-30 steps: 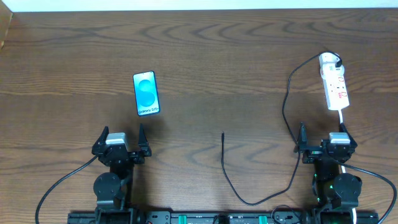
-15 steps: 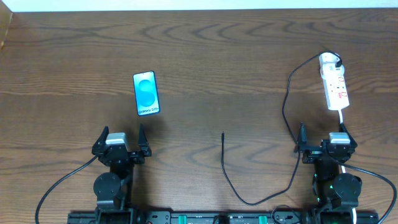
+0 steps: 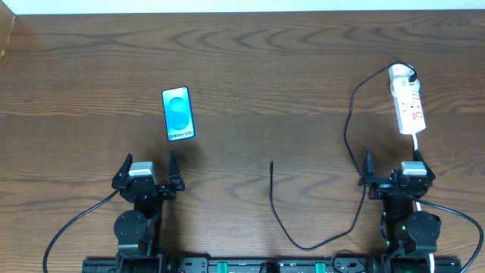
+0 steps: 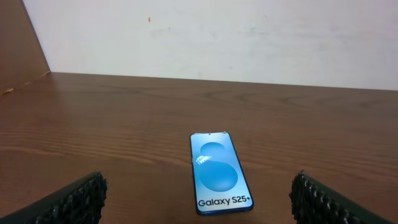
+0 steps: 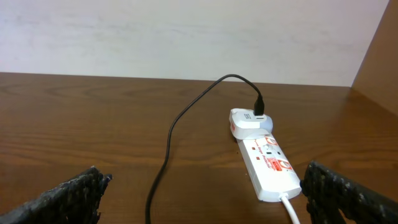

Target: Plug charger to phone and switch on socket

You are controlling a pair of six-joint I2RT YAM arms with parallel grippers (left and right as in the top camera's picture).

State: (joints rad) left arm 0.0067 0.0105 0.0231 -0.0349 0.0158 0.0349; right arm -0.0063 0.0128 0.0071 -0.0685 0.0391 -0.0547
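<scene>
The phone lies flat on the wooden table at the left, blue screen up; it also shows in the left wrist view, just ahead of my open, empty left gripper. The white socket strip lies at the far right with a white adapter and black plug at its far end, also in the right wrist view. The charger cable runs from it down and round to its free plug tip at table centre. My right gripper is open and empty, just before the strip.
A white lead runs from the strip's near end toward the right arm. Thick black robot cables trail from both grippers toward the front edge. A white wall bounds the table's far side.
</scene>
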